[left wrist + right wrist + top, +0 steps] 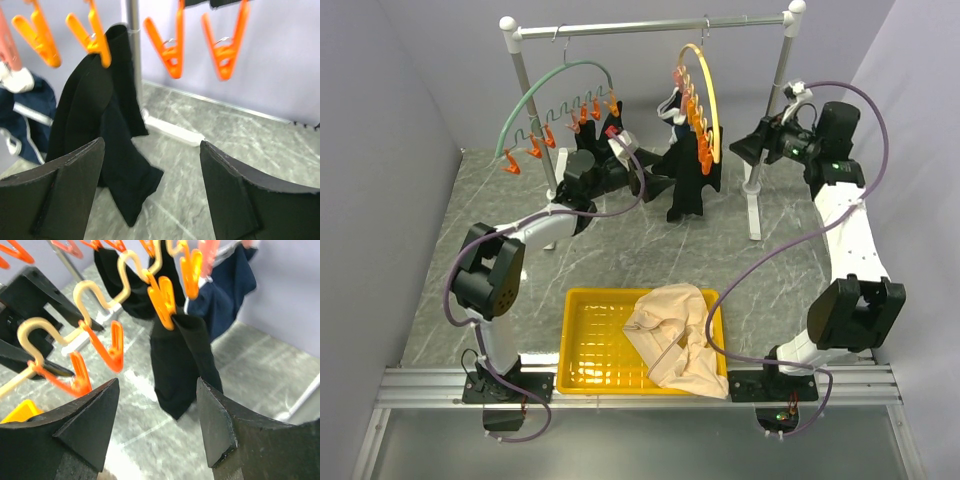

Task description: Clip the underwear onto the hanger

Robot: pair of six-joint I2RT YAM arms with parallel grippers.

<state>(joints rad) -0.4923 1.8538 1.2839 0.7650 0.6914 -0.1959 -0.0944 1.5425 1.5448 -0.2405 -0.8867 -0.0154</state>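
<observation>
The black underwear (688, 185) hangs from an orange clip (162, 302) on the pale yellow hanger (708, 95), which hangs from the rack rail. Its lower end reaches almost to the table. It also shows in the left wrist view (100, 125) and the right wrist view (182, 360). My left gripper (660, 180) is open and empty just left of the underwear, which lies beyond its left finger in its own view (152, 150). My right gripper (738, 150) is open and empty to the right of the hanger, facing the clipped underwear (157, 385).
A green hanger (550, 85) with orange clips hangs on the left of the white rack (650, 25). A navy white-trimmed garment (672, 108) hangs behind the yellow hanger. A yellow tray (575, 345) at the near edge holds a beige garment (670, 330). The rack's right post (765, 150) stands beside my right gripper.
</observation>
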